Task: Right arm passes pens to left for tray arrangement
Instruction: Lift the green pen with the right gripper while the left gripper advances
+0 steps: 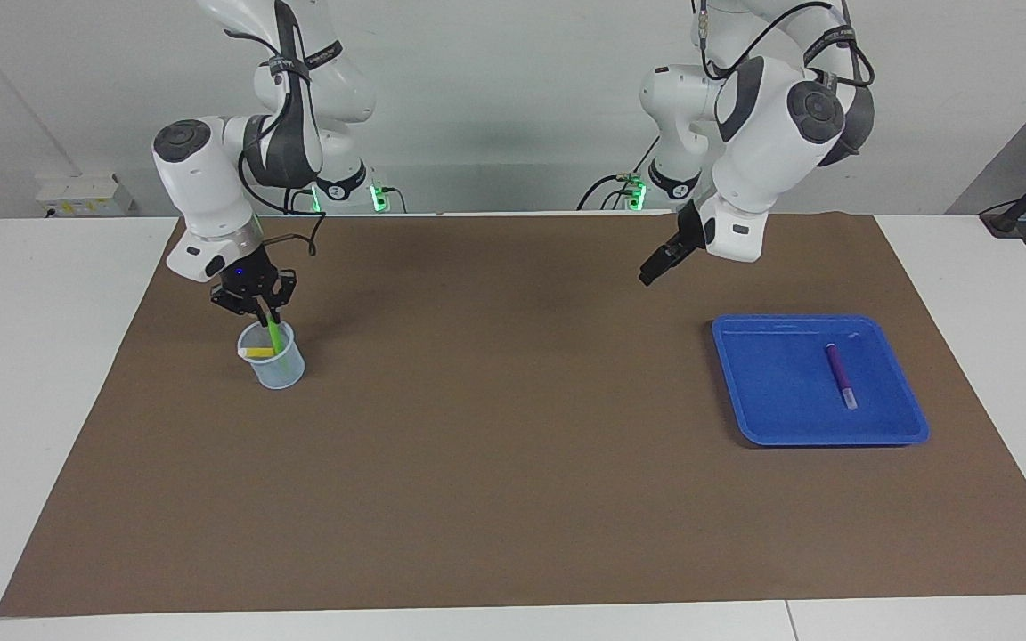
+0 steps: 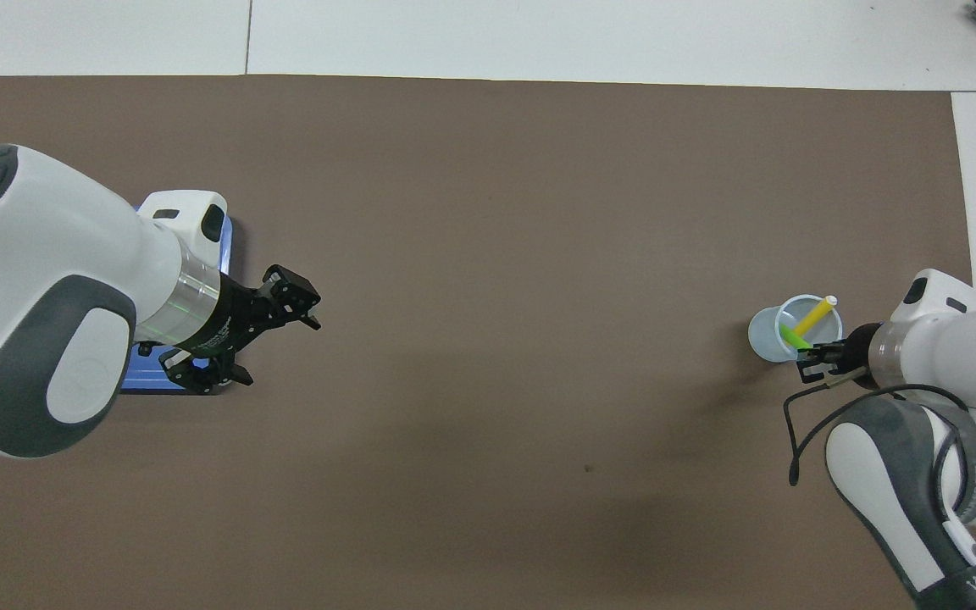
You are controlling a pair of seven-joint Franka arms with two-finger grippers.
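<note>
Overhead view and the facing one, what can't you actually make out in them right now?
- Overhead view: the left arm covers most of the tray; the purple pen shows only in the facing view.
- Facing view: the cup wall blurs the lower green pen and yellow pen.
- Either view: the right gripper finger gap is too small.

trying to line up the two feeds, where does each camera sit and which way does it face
Facing view: high across the table, looking back at the robots; both arms and bases show at the top, right end effector at the cup around the green pen, left end effector raised near the tray.
Overhead view: above the robots' end, looking forward and steeply down; the arms' forearms and wrists enter from the sides.
Shared: cup, green and yellow pen, tray and both end effectors, mirrored half a turn. The purple pen shows only in the facing view.
</note>
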